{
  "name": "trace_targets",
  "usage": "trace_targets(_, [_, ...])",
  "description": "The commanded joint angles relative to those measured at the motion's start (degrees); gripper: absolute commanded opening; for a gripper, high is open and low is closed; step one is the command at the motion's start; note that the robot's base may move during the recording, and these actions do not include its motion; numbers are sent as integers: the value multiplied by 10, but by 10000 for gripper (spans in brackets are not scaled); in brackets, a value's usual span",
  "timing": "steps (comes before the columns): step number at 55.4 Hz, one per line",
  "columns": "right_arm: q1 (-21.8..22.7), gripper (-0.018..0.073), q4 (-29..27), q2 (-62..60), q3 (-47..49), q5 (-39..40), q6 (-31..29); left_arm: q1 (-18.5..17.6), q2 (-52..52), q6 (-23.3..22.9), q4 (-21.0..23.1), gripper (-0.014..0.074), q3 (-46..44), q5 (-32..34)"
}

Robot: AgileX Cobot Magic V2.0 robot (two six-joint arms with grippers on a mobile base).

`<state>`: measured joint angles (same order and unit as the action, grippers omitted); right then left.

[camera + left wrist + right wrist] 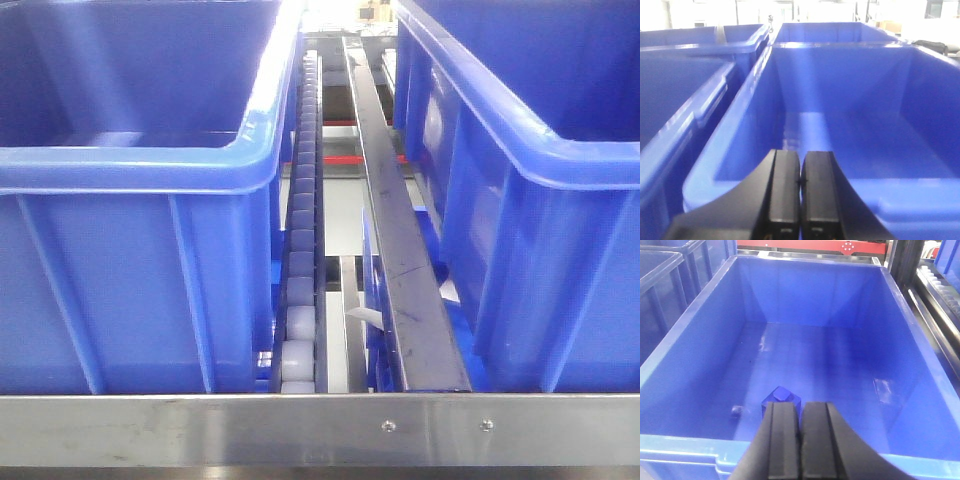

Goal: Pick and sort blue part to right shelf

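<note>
Only rightward: blue part (781,399) in bin (685,350)

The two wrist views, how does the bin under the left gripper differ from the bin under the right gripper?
The bin under the left gripper shows a bare floor, while the bin under the right gripper holds a small blue part and a smaller dark bit. The left bin shows a pale band of reflection; the right bin is evenly lit. Both are large blue plastic bins, and both grippers are shut.

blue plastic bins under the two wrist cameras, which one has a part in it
The large blue plastic bin under the right tool holds a small blue block; the bin under the left tool shows nothing inside.
</note>
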<state>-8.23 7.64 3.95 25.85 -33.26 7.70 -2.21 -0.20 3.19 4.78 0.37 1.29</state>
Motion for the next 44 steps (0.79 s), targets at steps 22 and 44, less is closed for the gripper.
trace_targets(22, [2,34,10,7,14,52,-2,-1,-15,3,9,124,17,68])
trace_targets(44, [2,34,10,7,14,52,-2,-1,-15,3,9,124,17,24])
